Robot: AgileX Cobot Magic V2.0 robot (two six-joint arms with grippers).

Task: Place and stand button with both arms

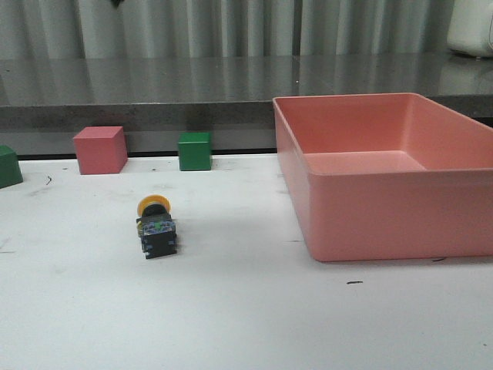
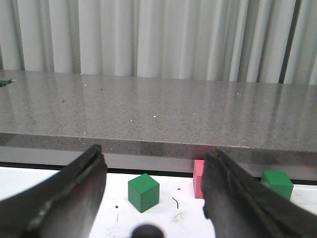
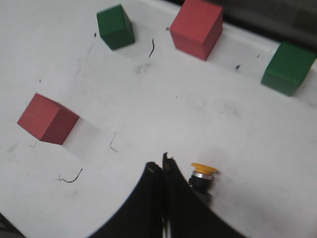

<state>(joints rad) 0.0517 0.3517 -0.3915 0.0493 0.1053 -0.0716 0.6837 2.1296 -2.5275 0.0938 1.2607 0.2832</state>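
1. The button (image 1: pixel 155 228) lay on its side on the white table (image 1: pixel 246 324), left of centre, with its yellow cap pointing toward the far edge and its black base toward the near edge. It was not standing.
2. The pink bin (image 1: pixel 385 173) sat well apart to the right. A pink cube (image 1: pixel 100 149) and a green cube (image 1: pixel 194 150) stood along the far edge, with a second green cube (image 1: pixel 9 166) at the far left.
3. Only a dark gripper tip appeared at the top edge of the front view. In the left wrist view, the left gripper (image 2: pixel 153 198) stood wide apart and empty, facing the far counter.
4. In the right wrist view, the right gripper (image 3: pixel 162 173) had its fingers pressed together and held nothing. The button sat well below the fingertips; they were not touching it.
5. Risk: closed fingers descending beside the button would likely push it and slide or tip it rather than grasp it.
6. Risk: a grip on the smooth cap could slip and let the button pivot.
7. Risk: a tilted release onto the small square base would probably topple it.
8. Risk: two arms converging on one small part could collide.
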